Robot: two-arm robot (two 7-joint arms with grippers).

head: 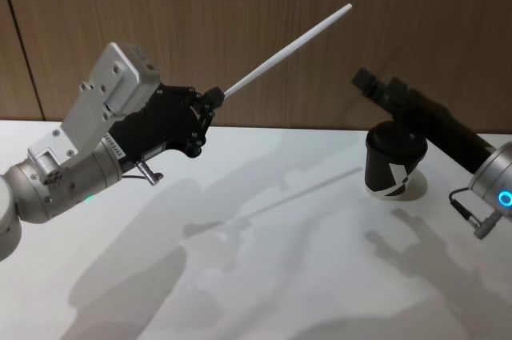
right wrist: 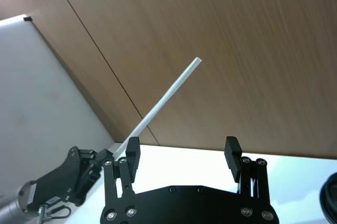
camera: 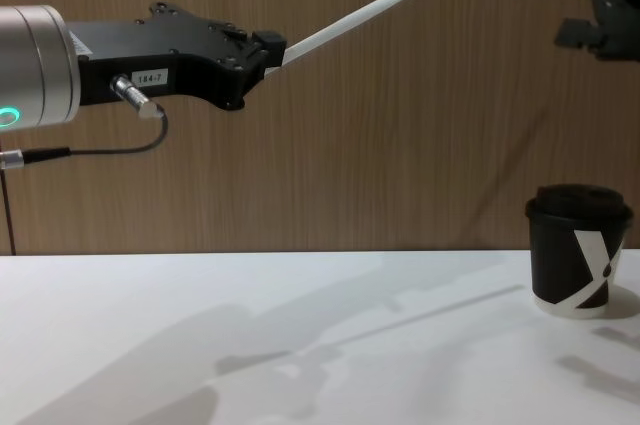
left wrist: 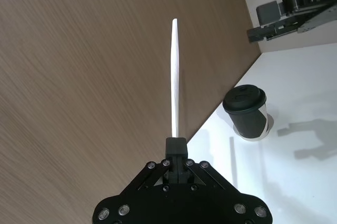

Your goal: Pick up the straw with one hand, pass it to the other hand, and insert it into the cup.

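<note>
While clamping the straw at ten o'clock in left gripper fingers, holds right gripper fingers apart above the cup.

Looks like a test room: white table against a wood-panelled wall.

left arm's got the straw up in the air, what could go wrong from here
1. The left tool pinches the long thin white straw at its very end, so the free length could swing or slip during the handover.
2. The open right tool is apart from the straw; closing off-line, it might miss or knock it.
3. The small black lidded paper cup stands below the right tool; a careless descent could tip it.
</note>
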